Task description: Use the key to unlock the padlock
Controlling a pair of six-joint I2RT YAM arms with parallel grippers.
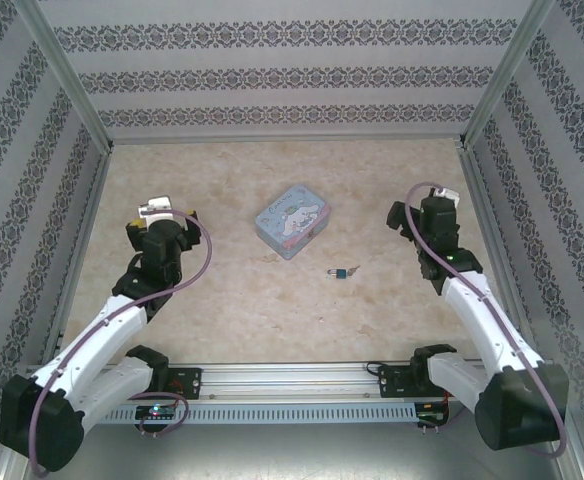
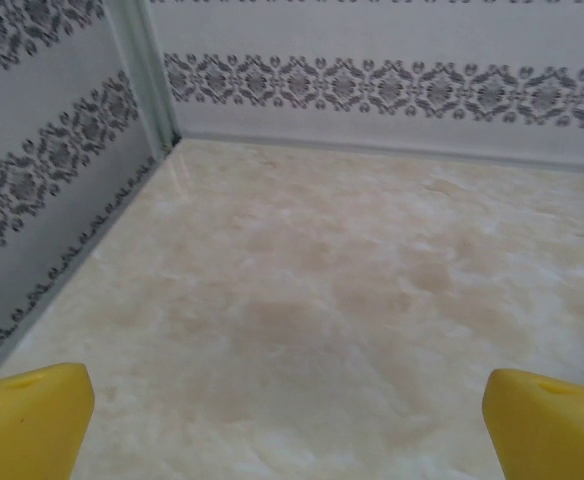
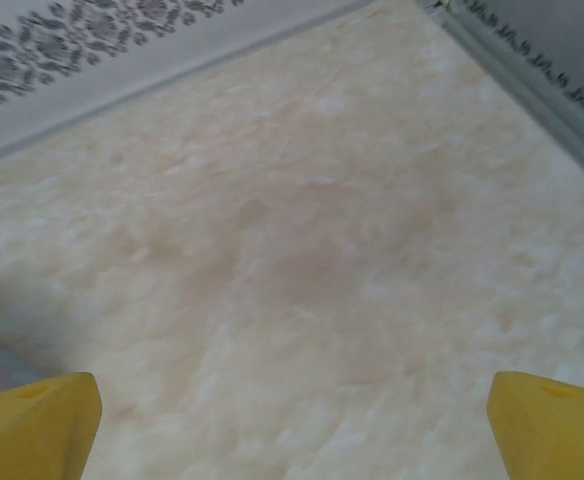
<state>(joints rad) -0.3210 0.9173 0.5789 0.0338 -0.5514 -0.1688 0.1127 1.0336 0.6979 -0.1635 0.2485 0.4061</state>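
The padlock, tiny with a bluish-teal body, lies on the marbled table right of centre. A thin dark key lies at its right side; whether the two are joined is too small to tell. My left gripper hovers over bare table at the left, far from the padlock. It is open, with its yellow fingertips wide apart and nothing between them. My right gripper is over bare table at the right, behind and to the right of the padlock. It is open too and holds nothing.
A pastel-blue cartoon-printed tin lies behind and left of the padlock, near the table's middle. Patterned walls close in the back and both sides. The rail with the arm bases runs along the near edge.
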